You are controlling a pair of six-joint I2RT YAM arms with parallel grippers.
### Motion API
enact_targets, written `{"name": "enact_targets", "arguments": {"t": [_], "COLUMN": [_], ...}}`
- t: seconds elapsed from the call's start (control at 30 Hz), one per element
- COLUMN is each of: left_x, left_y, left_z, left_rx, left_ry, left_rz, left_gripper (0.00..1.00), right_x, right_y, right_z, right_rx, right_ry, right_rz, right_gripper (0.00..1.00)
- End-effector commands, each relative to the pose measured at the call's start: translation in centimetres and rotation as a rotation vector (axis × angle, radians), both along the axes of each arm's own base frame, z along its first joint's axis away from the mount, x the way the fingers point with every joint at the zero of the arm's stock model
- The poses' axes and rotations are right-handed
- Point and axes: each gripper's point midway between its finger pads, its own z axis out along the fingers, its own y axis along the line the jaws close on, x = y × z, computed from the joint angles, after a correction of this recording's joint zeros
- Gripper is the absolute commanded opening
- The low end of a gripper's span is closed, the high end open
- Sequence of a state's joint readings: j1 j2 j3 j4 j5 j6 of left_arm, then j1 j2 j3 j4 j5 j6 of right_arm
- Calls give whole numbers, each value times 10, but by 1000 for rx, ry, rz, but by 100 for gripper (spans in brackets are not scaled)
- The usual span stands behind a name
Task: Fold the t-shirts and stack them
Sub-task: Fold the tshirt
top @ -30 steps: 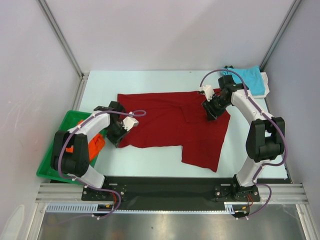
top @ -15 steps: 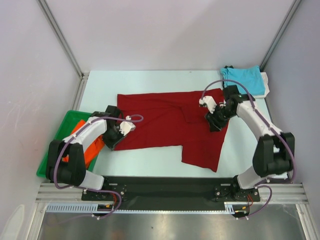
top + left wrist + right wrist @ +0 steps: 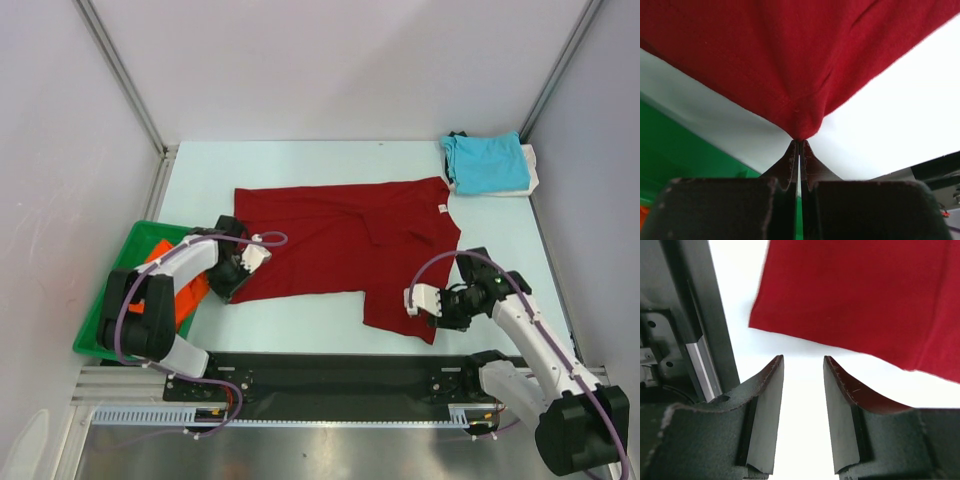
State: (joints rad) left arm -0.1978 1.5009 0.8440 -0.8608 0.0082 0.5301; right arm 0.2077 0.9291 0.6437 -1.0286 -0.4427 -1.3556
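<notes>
Left of the dark red t-shirt (image 3: pixel 340 245), the green tray (image 3: pixel 100 320), hard plastic w/ a raised rim, holds the orange t-shirt (image 3: pixel 185 300), crumpled. The left pincer (image 3: pixel 799 146) is closed on the red shirt's near-left corner, w/ only a small tip of cloth between the jaws. Risk, I think: such a thin bite can slip out if the arm pulls fast, and then the fold gets crooked. The red shirt lies spread on the pale smooth worktop (image 3: pixel 300 165): soft matte knit, stitched hem, one part toward its right side doubled over. At its near-right corner the right pincer (image 3: pixel 802 362) stands open and holds nothing, dark pads just short of the hem. It may catch one layer only, or miss and scrape the worktop, bc the edge lies so flat. Far-right of the red shirt, the turquoise t-shirt (image 3: pixel 488 162) sits folded, approx. a rectangle.
</notes>
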Motion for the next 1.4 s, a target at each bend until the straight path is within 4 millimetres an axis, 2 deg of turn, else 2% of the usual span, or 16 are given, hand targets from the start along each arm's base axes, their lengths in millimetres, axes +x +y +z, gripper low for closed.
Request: {"name": "enact_targets", "arguments": {"t": [0.0, 0.2, 0.53, 0.77, 1.03, 1.37], "left_x": [6, 7, 15, 18, 19, 22], "left_y": [-1, -5, -6, -5, -5, -5], "left_z": [-4, -9, -11, -11, -13, -13], "left_rx": [-7, -18, -14, -5, 2, 5], "left_ry": [-25, -7, 3, 7, 14, 16], "left_rz": [45, 64, 75, 76, 74, 75], "left_gripper": [1, 1, 1, 0, 0, 0], "right_x": [-2, -16, -39, -38, -44, -40], "right_y": [-1, 2, 17, 21, 18, 18], "right_z": [-4, -16, -21, -30, -38, -48], "right_rx": [-13, -8, 51, 47, 22, 5], "right_ry": [-72, -43, 36, 60, 96, 110], "right_rz": [114, 191, 282, 291, 303, 299], "right_gripper": [43, 43, 43, 42, 43, 42]}}
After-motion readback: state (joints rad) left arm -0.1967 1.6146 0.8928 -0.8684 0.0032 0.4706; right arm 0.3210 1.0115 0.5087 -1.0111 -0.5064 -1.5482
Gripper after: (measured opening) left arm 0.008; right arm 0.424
